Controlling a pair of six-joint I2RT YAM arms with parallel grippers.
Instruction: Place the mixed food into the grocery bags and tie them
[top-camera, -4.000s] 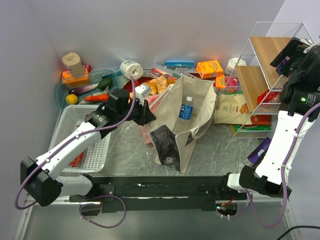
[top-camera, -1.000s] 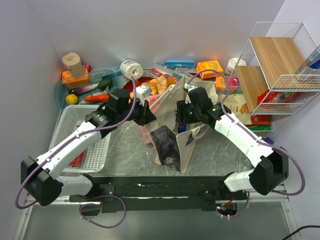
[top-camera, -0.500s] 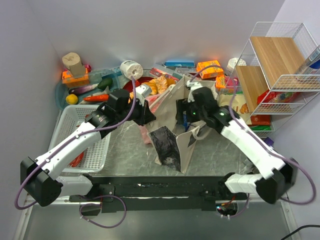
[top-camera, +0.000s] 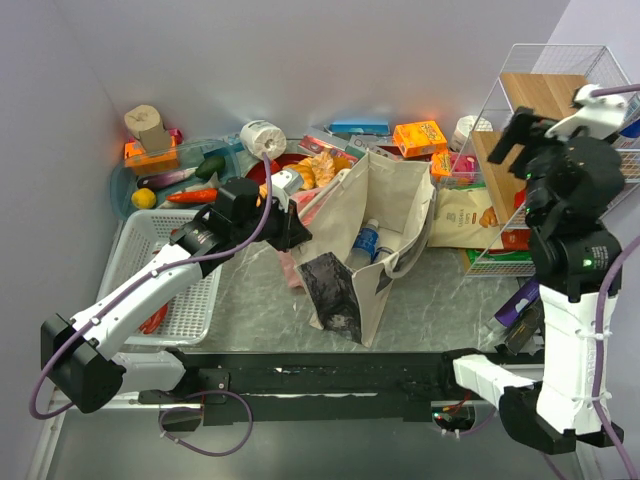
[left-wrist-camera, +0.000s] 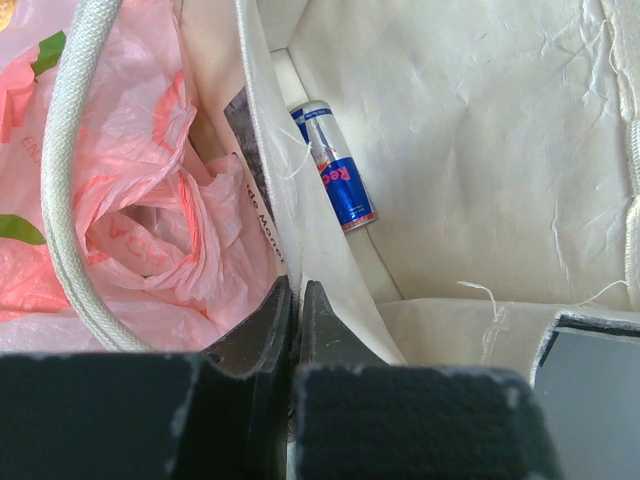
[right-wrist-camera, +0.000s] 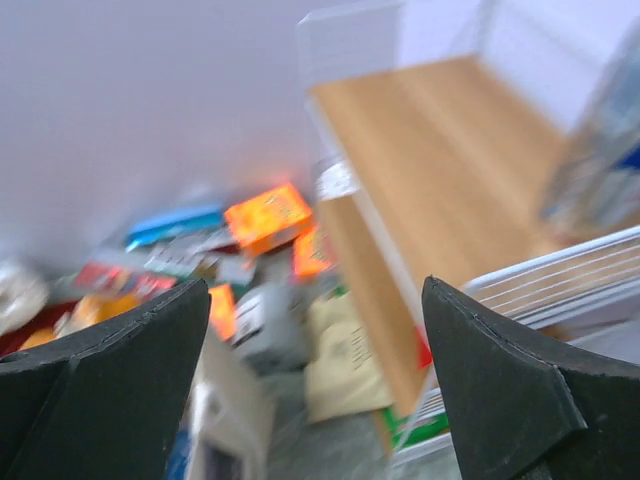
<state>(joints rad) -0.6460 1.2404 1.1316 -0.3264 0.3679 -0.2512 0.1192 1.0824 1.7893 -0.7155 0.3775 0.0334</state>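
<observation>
Left tool (left-wrist-camera: 297, 310): clenched on the rim of the canvas tote (top-camera: 395, 190) at its 9 o'clock edge, with the pink bag (left-wrist-camera: 150, 200) crumpled just outside. The tote mouth stands open; a blue-labelled can (left-wrist-camera: 338, 170) lies inside.

Right tool (right-wrist-camera: 312, 300): released, empty, held high at the tote's 2 o'clock beside the wire rack (top-camera: 560, 100). Packaged food (top-camera: 440, 300) lies between.

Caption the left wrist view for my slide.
Left hand pinching the tote rim, blue can inside, pink bag beside it.
</observation>
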